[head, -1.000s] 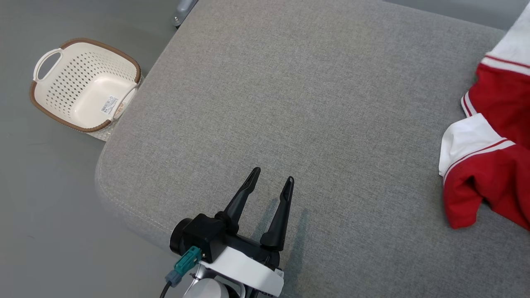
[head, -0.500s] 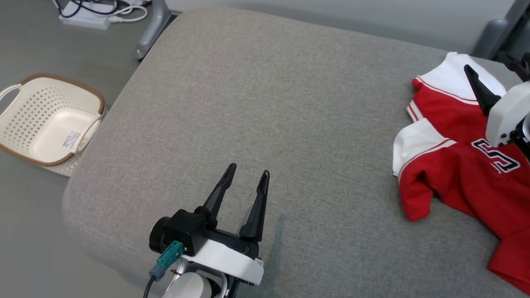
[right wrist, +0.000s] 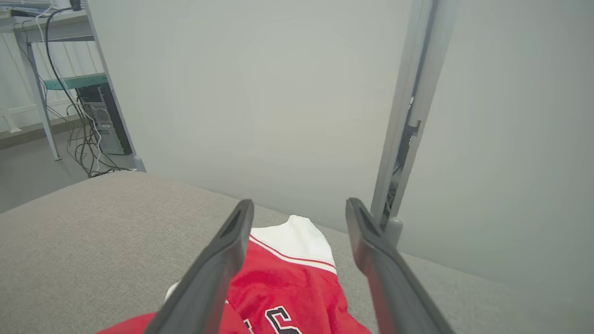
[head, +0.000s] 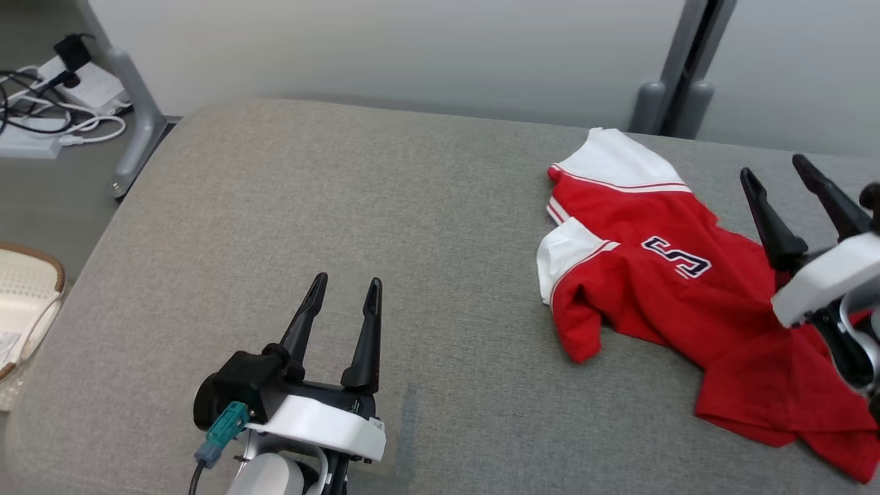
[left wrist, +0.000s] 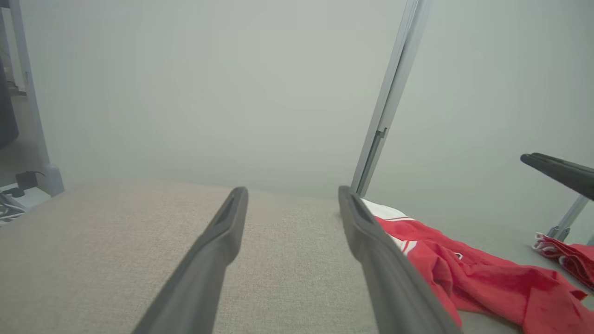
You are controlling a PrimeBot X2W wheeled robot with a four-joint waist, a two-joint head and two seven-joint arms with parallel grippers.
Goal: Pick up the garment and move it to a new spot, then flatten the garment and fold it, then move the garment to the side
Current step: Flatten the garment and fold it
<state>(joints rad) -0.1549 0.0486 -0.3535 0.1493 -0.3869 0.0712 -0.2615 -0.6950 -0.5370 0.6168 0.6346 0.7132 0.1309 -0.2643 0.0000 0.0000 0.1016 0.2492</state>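
On top of the big grey cushion (head: 412, 206) lies one shirt (head: 660, 289). It is red with white sleeves and has a dark number 5 on it. It sits on the right side of the cushion, close to the far edge. It is not flat: one sleeve is folded over and the bottom part is bunched up.

Two grippers are here. The left gripper (head: 348, 279) is held up above the near left of the cushion, well apart from the shirt. Its two dark fingers are spread and nothing is between them. Plain grey cushion lies between it and the shirt. The right gripper (head: 773, 166) hangs over the right part of the shirt. Its fingers are spread wide too, and they hold nothing. I cannot tell if it touches the cloth.

Off the cushion, on the floor to the left, sits one cream basket (head: 27, 289) with a brown rim. Just a part of it can be seen. Farther back on the left is a tangle of wires (head: 48, 124) with a white plug box. One grey leg (head: 134, 103) stands beside them. Behind the shirt, one grey post (head: 677, 75) goes up against the pale wall (head: 378, 48).

From the left wrist, one more bit of red cloth (left wrist: 564, 253) with a white edge shows far to the right, apart from the shirt. I cannot tell what it is.

From the right wrist, one dark computer box (right wrist: 100, 120) stands under a table far to the left, with more wires hanging by it.
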